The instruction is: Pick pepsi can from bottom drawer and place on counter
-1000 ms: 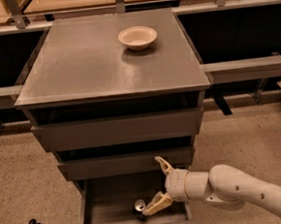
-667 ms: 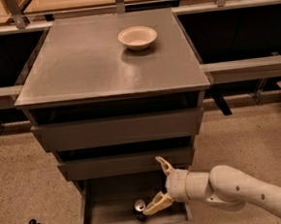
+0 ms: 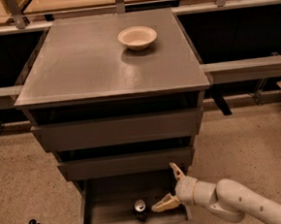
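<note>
The hand [image 3: 162, 187] is inside the open bottom drawer [image 3: 102, 218], at its right side. Its two fingers are spread wide: one points up toward the drawer above, the other points left at the can [image 3: 140, 209]. Nothing is between them.

Compared with one second ago, the hand has gone a little to the right. The lower fingertip is now just beside the can and, I think, not touching it. The can has not moved; it stands upright near the front of the drawer, about in the middle.

So the grasp is not yet made, and the task is in its early part. The bench [image 3: 88, 59] on top, where the can must go, carries a bowl [image 3: 137, 37] at its far side.
</note>
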`<state>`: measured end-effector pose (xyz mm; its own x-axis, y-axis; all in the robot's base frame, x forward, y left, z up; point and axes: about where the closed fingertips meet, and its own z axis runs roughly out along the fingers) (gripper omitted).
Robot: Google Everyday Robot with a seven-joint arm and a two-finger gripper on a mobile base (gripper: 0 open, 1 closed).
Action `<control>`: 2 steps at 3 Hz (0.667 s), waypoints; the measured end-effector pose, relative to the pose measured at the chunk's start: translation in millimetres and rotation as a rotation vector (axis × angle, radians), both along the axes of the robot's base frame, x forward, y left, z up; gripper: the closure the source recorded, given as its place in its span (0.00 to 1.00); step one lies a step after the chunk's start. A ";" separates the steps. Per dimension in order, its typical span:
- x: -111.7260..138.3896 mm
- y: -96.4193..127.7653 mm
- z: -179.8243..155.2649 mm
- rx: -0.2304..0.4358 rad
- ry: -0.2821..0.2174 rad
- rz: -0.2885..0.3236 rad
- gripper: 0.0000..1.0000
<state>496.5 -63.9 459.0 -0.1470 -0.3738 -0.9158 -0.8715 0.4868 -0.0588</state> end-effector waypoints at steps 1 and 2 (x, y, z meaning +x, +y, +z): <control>-11.5 15.9 -30.7 0.061 0.051 -0.002 0.00; -12.3 16.7 -30.8 0.061 0.052 -0.001 0.00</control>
<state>484.2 -47.1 428.2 -0.1956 -0.3171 -0.9280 -0.8723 0.4887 0.0168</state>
